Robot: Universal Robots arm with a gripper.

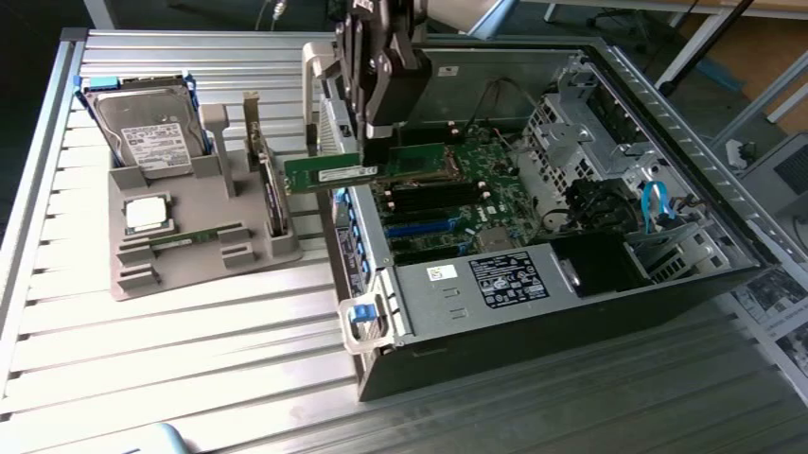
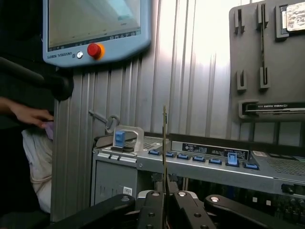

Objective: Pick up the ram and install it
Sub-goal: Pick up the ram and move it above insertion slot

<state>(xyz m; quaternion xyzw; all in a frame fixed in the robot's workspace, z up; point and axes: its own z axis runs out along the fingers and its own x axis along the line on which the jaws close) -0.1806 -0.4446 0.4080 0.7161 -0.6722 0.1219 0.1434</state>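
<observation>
Exterior view: the ram [image 1: 331,175] is seen gripped near its middle by the closed jaws. It is carried level, above the wall of the open computer case [image 1: 531,331] that faces the grey holder [image 1: 189,270], and just short of the motherboard [image 1: 461,199]. It is clamped across its flat faces with one long edge downward, presumably so that this edge can be met with a slot. In the wrist view it is seen edge-on between the jaws. A second green stick [image 1: 187,239] lies in the holder on the counter [image 1: 165,350].
</observation>
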